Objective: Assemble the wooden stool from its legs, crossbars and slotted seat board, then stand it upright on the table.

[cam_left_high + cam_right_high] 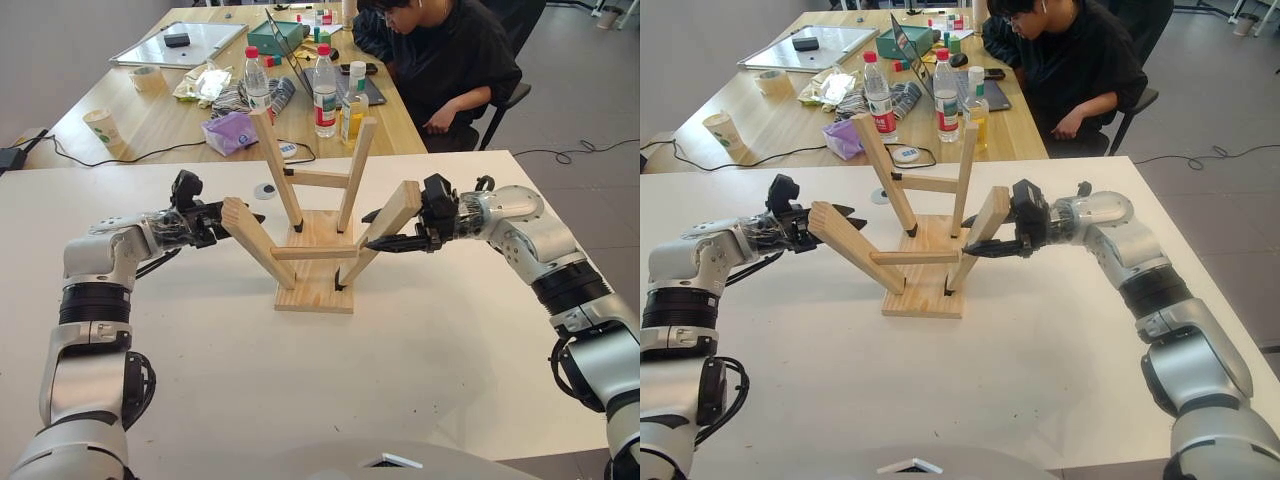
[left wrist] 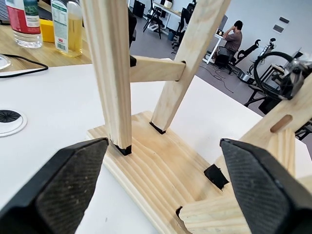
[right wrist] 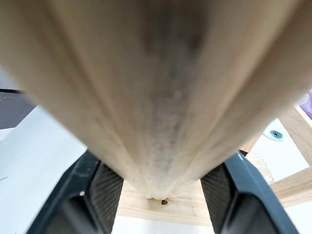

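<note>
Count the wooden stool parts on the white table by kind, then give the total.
Legs: 4
Crossbars: 2
Seat board: 1
Total: 7

Open-plan office that doubles as a test lab

A broad white table (image 1: 450,380) with a round cable port (image 1: 265,190) near its far edge stands just beside a long wooden desk (image 1: 150,125). That desk carries everyday office clutter: an open laptop (image 1: 290,55), water bottles (image 1: 325,90), a small whiteboard (image 1: 180,45) at its far left corner, a paper cup (image 1: 102,128) near its left edge, a roll of tape (image 1: 148,78) and a black cable (image 1: 130,155) trailing along its near edge. A black office chair (image 1: 505,95) stands at the desk's right side on grey floor (image 1: 580,80). The left wrist view looks into a large shared room with more desks and chairs (image 2: 165,9) farther back.
</note>
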Controlling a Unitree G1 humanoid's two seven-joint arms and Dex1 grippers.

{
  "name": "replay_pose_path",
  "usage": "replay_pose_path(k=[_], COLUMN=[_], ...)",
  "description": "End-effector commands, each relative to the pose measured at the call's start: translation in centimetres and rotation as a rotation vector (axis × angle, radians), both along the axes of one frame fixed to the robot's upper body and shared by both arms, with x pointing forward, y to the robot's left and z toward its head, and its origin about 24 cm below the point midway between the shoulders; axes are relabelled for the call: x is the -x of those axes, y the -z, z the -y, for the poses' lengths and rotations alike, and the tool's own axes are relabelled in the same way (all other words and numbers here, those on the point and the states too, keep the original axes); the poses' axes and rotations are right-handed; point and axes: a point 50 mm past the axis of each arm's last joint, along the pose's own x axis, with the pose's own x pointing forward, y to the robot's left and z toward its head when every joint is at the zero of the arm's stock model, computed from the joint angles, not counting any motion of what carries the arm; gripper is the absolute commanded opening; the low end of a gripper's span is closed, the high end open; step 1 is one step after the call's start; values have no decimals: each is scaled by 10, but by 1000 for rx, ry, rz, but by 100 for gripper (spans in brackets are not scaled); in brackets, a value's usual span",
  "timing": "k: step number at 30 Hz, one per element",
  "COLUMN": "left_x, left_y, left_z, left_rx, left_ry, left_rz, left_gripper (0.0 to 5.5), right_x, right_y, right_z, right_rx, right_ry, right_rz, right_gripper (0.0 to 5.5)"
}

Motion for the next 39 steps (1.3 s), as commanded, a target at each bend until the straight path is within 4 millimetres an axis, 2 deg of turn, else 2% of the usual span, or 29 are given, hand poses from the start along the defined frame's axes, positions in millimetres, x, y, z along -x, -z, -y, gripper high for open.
replay_pose_path(k=[1,8,11,15,19,24,30,33,39], left_x=[-14,-2,4,17,23,31,38,41,42], left_y=[-39,-55,-61,-60,-54,-46,-39,-35,-31], left_z=[-10,-34,-38,-42,-43,-29,-9,-6,-5], left_rx=[67,65,71,50,-8,-4,33,48,56], left_ry=[-42,38,114,242,279,352,404,393,374], left_rz=[137,151,150,108,70,46,44,40,37], left_gripper=[424,424,424,424,424,424,424,424,424], right_x=[52,57,60,60,59,60,67,65,63], right_y=[136,134,135,134,134,134,126,125,134], right_z=[27,23,19,15,13,13,27,28,20], right_rx=[574,582,573,567,567,600,689,717,719], right_ry=[77,42,36,35,37,-8,-98,-110,-97], right_rz=[-308,-276,-272,-266,-261,-288,-429,-433,-469], right_gripper=[205,205,205,205,205,205,205,205,205])
